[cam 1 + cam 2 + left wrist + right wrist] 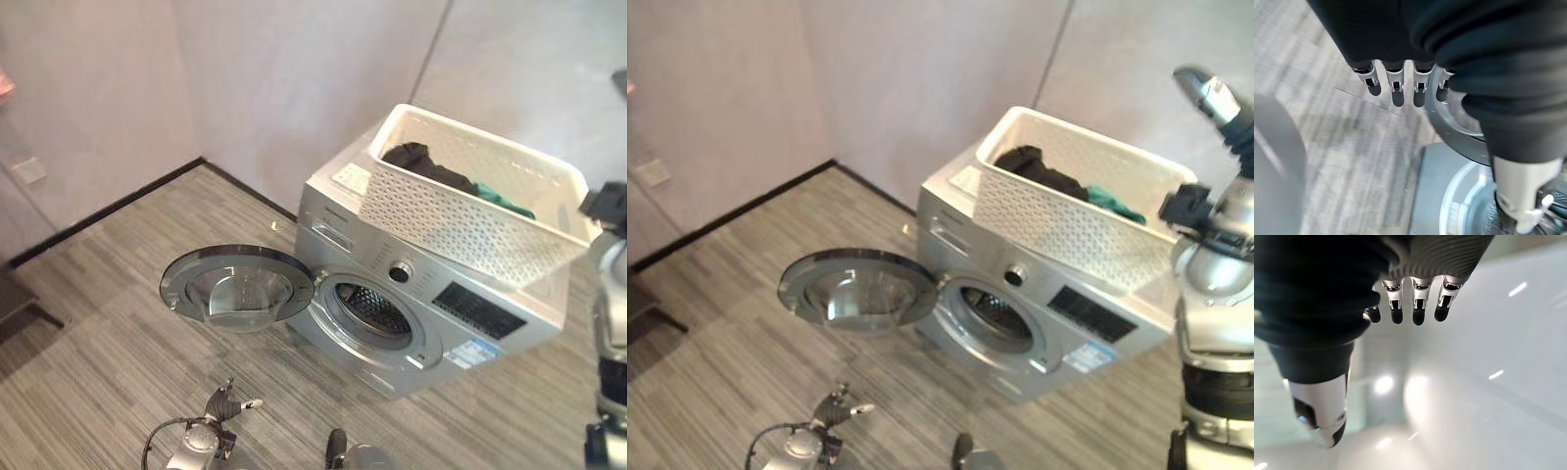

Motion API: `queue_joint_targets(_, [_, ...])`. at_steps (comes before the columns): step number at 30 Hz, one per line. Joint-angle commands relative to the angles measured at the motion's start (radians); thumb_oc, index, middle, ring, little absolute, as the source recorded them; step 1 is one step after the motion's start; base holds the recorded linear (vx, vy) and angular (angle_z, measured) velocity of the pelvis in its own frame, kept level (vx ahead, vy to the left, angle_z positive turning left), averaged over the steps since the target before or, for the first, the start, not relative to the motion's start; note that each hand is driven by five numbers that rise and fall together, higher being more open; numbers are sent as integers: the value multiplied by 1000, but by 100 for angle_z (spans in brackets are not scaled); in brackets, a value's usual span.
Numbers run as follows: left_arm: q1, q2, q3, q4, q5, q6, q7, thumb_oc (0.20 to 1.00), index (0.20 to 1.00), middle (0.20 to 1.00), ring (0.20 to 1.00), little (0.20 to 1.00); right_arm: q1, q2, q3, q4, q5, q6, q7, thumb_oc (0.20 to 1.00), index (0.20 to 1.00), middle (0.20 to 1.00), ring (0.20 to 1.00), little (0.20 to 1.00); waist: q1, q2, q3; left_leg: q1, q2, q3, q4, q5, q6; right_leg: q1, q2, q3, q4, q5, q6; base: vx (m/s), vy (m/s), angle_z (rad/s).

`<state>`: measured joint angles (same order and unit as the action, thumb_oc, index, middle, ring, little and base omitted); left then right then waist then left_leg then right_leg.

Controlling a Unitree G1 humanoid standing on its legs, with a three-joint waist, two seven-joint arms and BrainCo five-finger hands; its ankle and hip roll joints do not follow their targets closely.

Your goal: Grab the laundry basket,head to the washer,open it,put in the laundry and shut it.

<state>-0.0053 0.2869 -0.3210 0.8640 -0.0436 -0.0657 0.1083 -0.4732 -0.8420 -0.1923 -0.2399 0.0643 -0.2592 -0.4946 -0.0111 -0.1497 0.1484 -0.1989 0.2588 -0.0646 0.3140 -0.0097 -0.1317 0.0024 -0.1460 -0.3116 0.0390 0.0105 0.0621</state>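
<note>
Washer door (235,286) open, laundry basket (470,196) atop washer (411,294) w/ clothes (431,166) unloaded; both robot hands (1396,83) (1410,303) spread, empty.

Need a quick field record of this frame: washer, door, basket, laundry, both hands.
washer: silver front-loading washing machine on grey striped floor, near wall corner
door: round glass washer door swung fully open
drum: drum opening, contents not discernible
basket: white perforated plastic laundry basket resting on top of washer
laundry: dark and green clothes inside basket
left hand: open, low over floor
right hand: open, raised, holding nothing
</note>
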Motion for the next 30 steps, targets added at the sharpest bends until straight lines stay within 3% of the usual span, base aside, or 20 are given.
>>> queue_joint_targets(1, [26, 77, -23, -66, -44, -38, -24, 1000, 1000, 1000, 1000, 1000, -64, -167, 67, 225, 64, 107, 109, 1000, 1000, 1000, 1000, 1000, 16, -5, -9, 123, -5, 92, -207, -25, 16, -12, -28, 67, -22, 5, 90, 48, 56, 1])
queue_joint_targets(3, [32, 80, -23, -62, -47, -40, -28, 1000, 1000, 1000, 1000, 1000, -95, -200, 109, 292, 81, 108, 124, 1000, 1000, 1000, 1000, 1000, 15, -3, -16, 136, -15, 95, -210, -27, 13, -8, -36, 71, -27, 12, 97, 63, 99, -15])
queue_joint_targets(7, [64, 98, -19, -51, -71, -35, -69, 1000, 1000, 1000, 1000, 1000, -170, -298, 242, 488, 81, 181, 250, 1000, 1000, 1000, 1000, 1000, 25, -8, -26, 184, -31, 126, -255, -28, 18, 11, -54, 71, -48, 27, 111, 74, 112, -18])
queue_joint_targets(11, [79, 99, -34, -13, -80, -37, -95, 1000, 1000, 1000, 1000, 1000, -365, -329, 466, 769, 61, 223, 353, 1000, 1000, 1000, 1000, 1000, 41, -16, -23, 220, -49, 148, -300, -20, 23, 13, -69, 71, -48, 34, 123, 35, 84, -17])
queue_joint_targets(15, [85, 92, -36, 18, -88, -40, -101, 1000, 1000, 1000, 1000, 1000, -503, -337, 617, 923, 22, 232, 406, 1000, 1000, 1000, 1000, 1000, 46, -21, -27, 234, -53, 150, -324, -16, 24, 13, -72, 66, -56, 41, 130, 20, 21, 0])
queue_joint_targets(17, [81, 81, -38, 48, -102, -43, -99, 1000, 1000, 1000, 1000, 1000, -636, -303, 753, 1073, 1, 232, 446, 1000, 1000, 1000, 1000, 1000, 54, -25, -28, 242, -54, 150, -345, -7, 23, 12, -72, 60, -62, 44, 134, 32, 18, -1])
queue_joint_targets(21, [69, 76, -45, 69, -113, -45, -99, 1000, 1000, 1000, 1000, 1000, -756, -247, 869, 1227, 0, 243, 494, 1000, 1000, 1000, 1000, 1000, 63, -30, -21, 233, -49, 146, -352, 2, 20, 3, -72, 48, -61, 46, 136, 6, 2, -1])
queue_joint_targets(25, [37, 59, -44, 158, -106, -37, -87, 1000, 1000, 1000, 1000, 1000, -826, -203, 935, 1242, 1, 246, 527, 1000, 1000, 1000, 1000, 1000, 68, -45, -9, 217, -40, 139, -343, 6, 15, -3, -67, 37, -62, 46, 135, 11, -19, 4])
queue_joint_targets(30, [29, 43, -24, 214, -108, -31, -90, 1000, 1000, 1000, 1000, 1000, -820, -251, 988, 1119, 11, 238, 565, 1000, 1000, 1000, 1000, 1000, 61, -66, -11, 208, -28, 143, -339, 7, 9, -8, -57, 31, -64, 45, 134, 16, -12, 9])
